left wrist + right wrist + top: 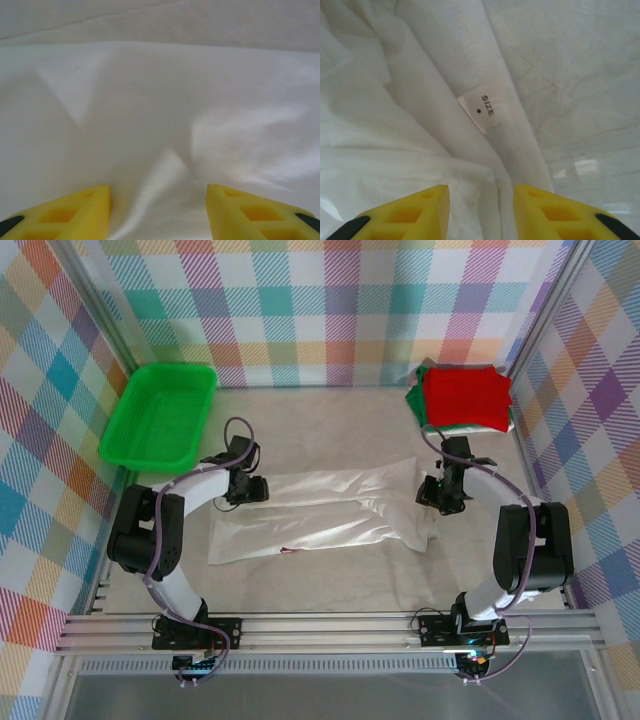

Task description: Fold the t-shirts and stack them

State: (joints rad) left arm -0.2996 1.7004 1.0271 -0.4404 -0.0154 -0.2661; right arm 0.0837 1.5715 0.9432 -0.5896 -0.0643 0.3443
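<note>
part way through, by the look of it. at the upper right of the top view a folded red shirt (466, 393) sits on a folded green shirt (415, 400), with a white one under it, so three seem done and stacked. another white t-shirt (320, 515) lies across the middle of the table (330, 425), folded lengthwise into a long strip, not yet folded short or stacked. the left gripper (246, 486) is at its left end, jaws half apart over a ridge of cloth, gripping nothing. the right gripper (441, 496) is at its right end by the size label (483, 113), jaws narrowly apart, nothing pinched. left to do: fold the strip across and put it on the pile.
</note>
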